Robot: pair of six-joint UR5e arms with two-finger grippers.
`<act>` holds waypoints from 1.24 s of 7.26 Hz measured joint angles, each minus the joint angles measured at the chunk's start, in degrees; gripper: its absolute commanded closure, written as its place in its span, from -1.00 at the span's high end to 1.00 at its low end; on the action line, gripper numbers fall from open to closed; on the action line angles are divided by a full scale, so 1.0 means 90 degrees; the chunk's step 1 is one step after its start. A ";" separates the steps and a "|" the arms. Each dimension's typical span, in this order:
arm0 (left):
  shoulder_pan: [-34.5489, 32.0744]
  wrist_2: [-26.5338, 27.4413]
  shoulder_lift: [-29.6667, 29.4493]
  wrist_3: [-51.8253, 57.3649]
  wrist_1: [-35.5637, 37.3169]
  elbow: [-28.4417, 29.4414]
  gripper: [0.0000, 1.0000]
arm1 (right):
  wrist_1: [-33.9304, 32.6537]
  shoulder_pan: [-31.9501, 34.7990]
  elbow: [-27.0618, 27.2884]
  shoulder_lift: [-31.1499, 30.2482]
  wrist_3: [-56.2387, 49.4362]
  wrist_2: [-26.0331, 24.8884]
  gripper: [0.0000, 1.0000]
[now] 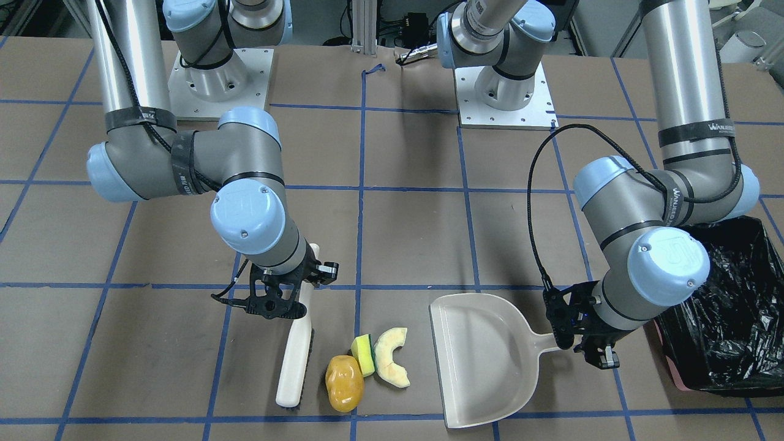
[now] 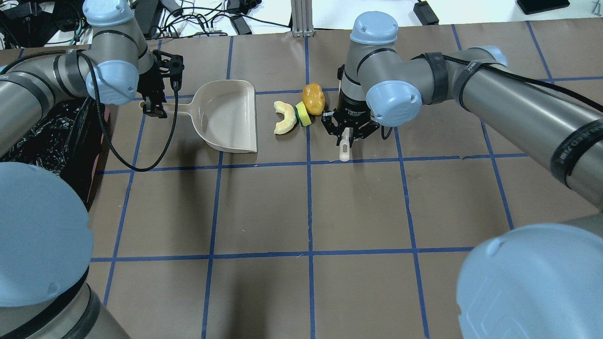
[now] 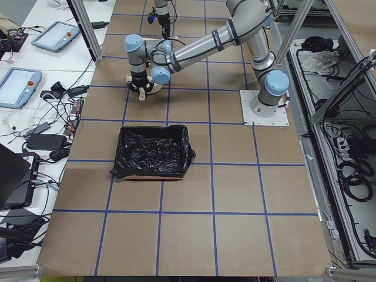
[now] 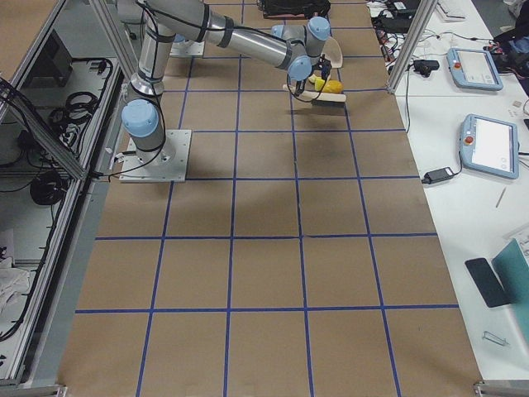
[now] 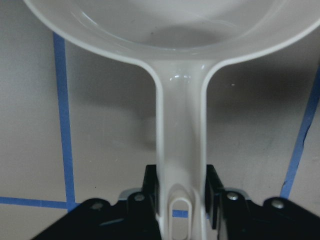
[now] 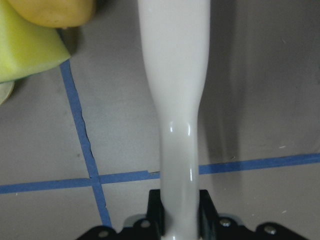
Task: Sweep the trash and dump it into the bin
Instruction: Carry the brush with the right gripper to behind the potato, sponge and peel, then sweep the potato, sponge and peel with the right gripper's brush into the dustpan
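Note:
The trash lies on the table in one cluster: a yellow-brown potato (image 1: 344, 383), a yellow-green wedge (image 1: 364, 353) and a pale cream curved slice (image 1: 391, 357). They also show in the overhead view as potato (image 2: 314, 98), wedge (image 2: 303, 115) and slice (image 2: 285, 117). My right gripper (image 1: 288, 300) (image 6: 179, 210) is shut on the handle of a cream brush (image 1: 296, 361) that stands beside the potato. My left gripper (image 1: 579, 334) (image 5: 181, 195) is shut on the handle of the cream dustpan (image 1: 484, 361), which lies flat and empty beside the slice. The black-lined bin (image 1: 735, 306) stands beside my left gripper.
The bin (image 3: 154, 151) shows as a rectangle with a pink rim at the table's left end. Both arm bases (image 1: 505, 92) are bolted at the back of the table. Blue tape lines grid the brown table (image 2: 306, 212).

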 measured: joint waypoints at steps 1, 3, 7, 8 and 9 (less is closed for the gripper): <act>0.0000 -0.0003 0.0000 0.0000 -0.0002 -0.0002 -0.51 | -0.0186 0.0121 -0.0013 0.0078 0.0217 0.0061 -1.00; -0.0006 -0.0007 0.0000 0.0000 -0.0006 -0.0010 -0.51 | -0.0412 0.0359 -0.0020 0.0158 0.0655 0.0225 -1.00; -0.0007 -0.0016 0.0001 0.0000 -0.0013 -0.0022 -0.51 | -0.0749 0.0964 -0.0563 0.0653 0.1721 0.0273 -1.00; -0.0008 -0.0021 0.0005 0.0000 -0.0013 -0.0023 -0.51 | -0.0756 0.1157 -0.0838 0.0848 0.2027 0.0278 -1.00; -0.0009 -0.0028 0.0008 0.0000 -0.0013 -0.0023 -0.51 | -0.0768 0.1331 -0.1039 0.0994 0.2261 0.0280 -1.00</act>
